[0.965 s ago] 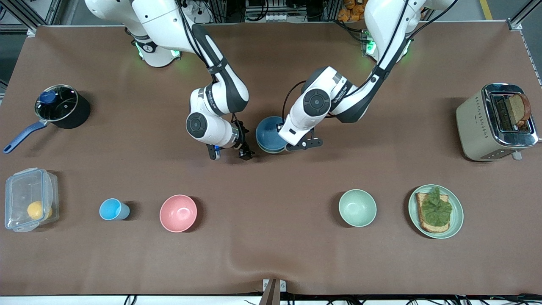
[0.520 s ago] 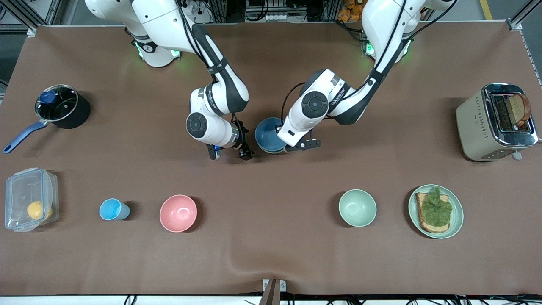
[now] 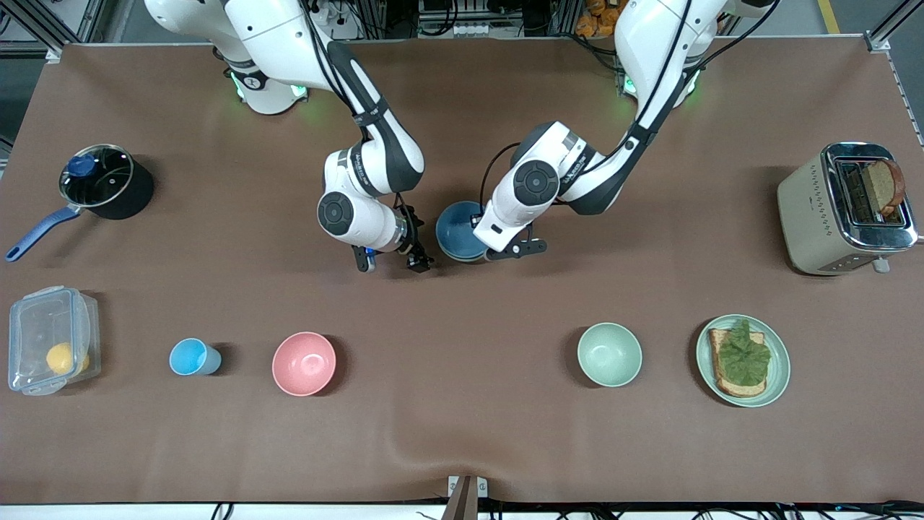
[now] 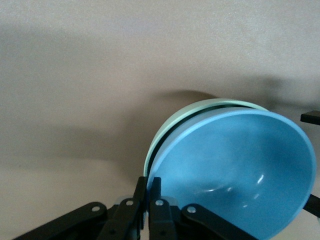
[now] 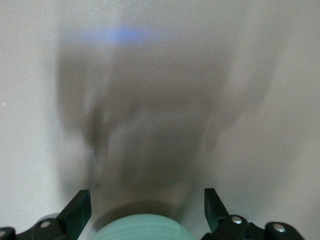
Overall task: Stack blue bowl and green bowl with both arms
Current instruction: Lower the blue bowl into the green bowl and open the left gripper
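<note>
The blue bowl [image 3: 456,230] sits tilted inside the green bowl, mid-table between the two arms. In the left wrist view the green bowl [image 4: 200,107] shows only as a rim round the blue bowl [image 4: 235,165]. In the front view the blue bowl almost wholly hides it. My left gripper [image 3: 482,245] is shut on the blue bowl's rim [image 4: 148,180]. My right gripper [image 3: 392,263] is open and empty over bare table beside the bowls, toward the right arm's end. The right wrist view shows its spread fingers [image 5: 146,192].
A pale mint bowl [image 3: 609,354], a mint plate with toast [image 3: 776,375], a pink bowl [image 3: 304,363] and a light-blue cup [image 3: 189,357] stand nearer the camera. A lidded box [image 3: 50,339] and a pot [image 3: 101,180] are at the right arm's end. A toaster [image 3: 844,206] is at the left arm's.
The left arm has shifted slightly toward the right arm's end with the blue bowl in its grip. The right arm has not moved.
</note>
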Controlling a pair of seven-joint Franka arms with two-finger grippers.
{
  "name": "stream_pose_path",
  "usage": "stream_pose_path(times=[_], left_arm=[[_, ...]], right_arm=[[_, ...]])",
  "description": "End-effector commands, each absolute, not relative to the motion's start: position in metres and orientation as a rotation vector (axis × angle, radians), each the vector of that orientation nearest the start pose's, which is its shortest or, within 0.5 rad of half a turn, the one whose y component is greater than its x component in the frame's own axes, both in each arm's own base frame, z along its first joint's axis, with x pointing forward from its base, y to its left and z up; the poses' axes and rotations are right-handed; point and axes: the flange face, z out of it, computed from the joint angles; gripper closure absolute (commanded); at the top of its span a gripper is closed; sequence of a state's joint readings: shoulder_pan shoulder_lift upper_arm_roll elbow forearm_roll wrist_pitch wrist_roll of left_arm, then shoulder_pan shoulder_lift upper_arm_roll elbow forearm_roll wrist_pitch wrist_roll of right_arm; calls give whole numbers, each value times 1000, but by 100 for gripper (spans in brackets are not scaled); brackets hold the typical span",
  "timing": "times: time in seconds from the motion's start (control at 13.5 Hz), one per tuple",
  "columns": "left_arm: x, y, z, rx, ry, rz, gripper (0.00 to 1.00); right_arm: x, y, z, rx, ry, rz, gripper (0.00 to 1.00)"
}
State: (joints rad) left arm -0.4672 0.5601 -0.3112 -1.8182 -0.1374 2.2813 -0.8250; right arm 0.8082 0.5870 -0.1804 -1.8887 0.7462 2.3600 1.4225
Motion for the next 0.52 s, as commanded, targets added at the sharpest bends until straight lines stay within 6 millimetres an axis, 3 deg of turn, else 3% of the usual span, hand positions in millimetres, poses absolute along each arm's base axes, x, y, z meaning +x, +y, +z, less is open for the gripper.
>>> stream_pose_path(times=[0.0, 0.07, 0.22, 0.37, 0.45], left_arm=[[467, -448, 236, -3232, -325, 379, 54], [467, -449, 237, -3227, -369, 378, 3], [469, -449, 246, -3227, -385, 348, 0], [481, -444, 276, -3245, -390, 257, 0], [487, -438, 300, -3258, -395, 197, 0]], right_arm=[[493, 380, 189, -2311, 1815, 584, 0], [493, 380, 189, -2312, 1815, 585, 0], [493, 380, 189, -2314, 1814, 586, 0], [492, 377, 189, -2329, 1813, 591, 0], [490, 375, 188, -2349, 1793, 595, 0]])
